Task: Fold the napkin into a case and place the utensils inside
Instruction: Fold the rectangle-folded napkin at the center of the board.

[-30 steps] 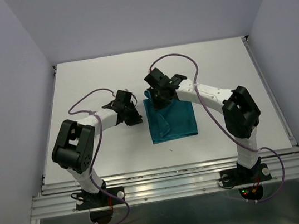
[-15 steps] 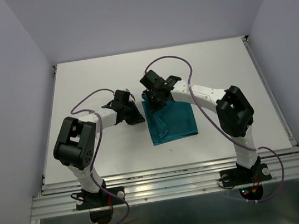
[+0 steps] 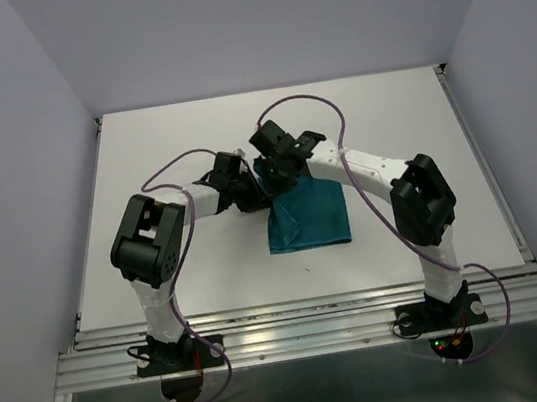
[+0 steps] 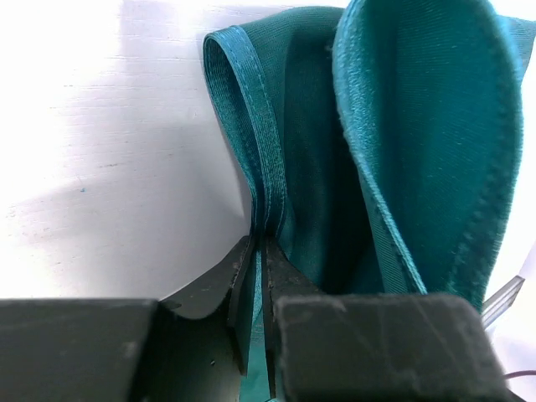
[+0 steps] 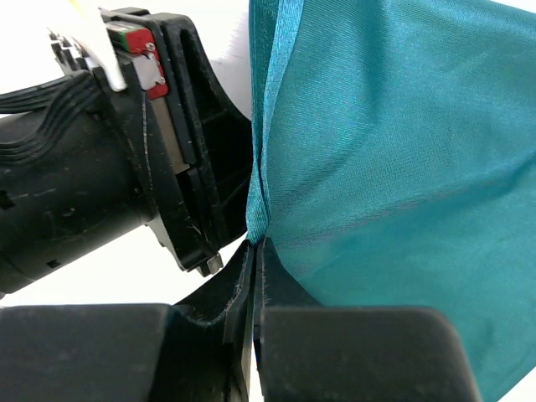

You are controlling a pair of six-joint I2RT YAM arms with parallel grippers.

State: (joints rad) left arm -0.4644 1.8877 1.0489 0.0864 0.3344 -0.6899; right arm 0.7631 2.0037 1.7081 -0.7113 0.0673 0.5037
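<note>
The teal napkin lies partly folded in the middle of the table, its far left edge raised. The left gripper is shut and empty against the hem, and the right gripper pinches the cloth just beside it. Folding looks to be under way. The next move calls for the right gripper to let go of the cloth. No utensils are in view.

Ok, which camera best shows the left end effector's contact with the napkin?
The left wrist view: the left end effector touches the napkin's hem at centre frame. The top view shows the cloth, but arms hide the contact. The right wrist view shows only that end effector's body beside it.
</note>
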